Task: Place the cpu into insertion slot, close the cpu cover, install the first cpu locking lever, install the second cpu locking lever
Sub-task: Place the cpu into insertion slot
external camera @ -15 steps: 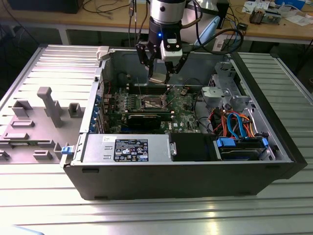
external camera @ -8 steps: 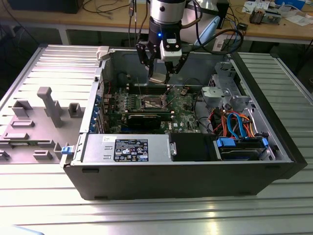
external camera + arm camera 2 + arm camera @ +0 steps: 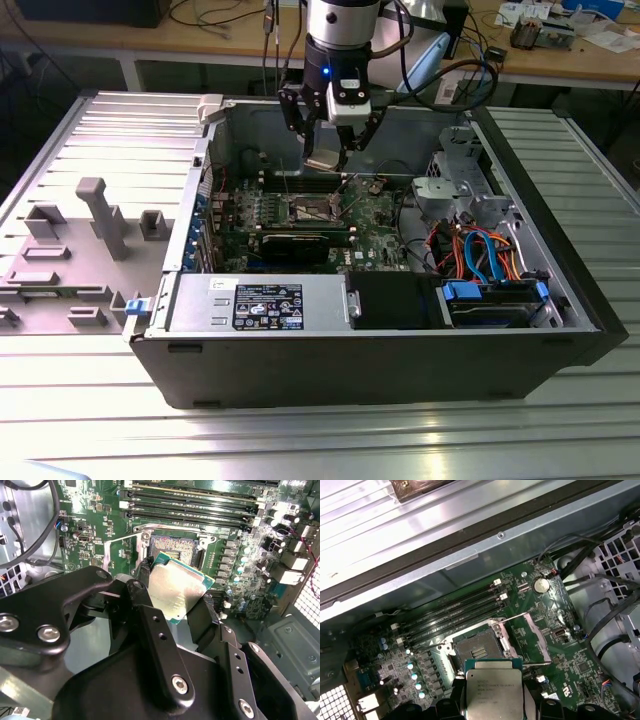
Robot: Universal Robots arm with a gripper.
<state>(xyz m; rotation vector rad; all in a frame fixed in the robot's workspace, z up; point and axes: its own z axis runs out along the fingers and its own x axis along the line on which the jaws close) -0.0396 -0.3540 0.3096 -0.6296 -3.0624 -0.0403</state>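
Cpu pinched in gripper over insertion slot on mobo inside pc case — cpu cover swung open.

The premises are judged to be a robotics laboratory or test workshop. A desktop computer case is laid open on its side on a ribbed metal worktop, with its green motherboard exposed. An industrial robot arm is seen above it, the gripper clamped on the cpu. Grey moulded fixtures are noted on the worktop at the exterior view's left. A second worktop of pale wood, strewn with cables and small electronic parts, is recorded behind.
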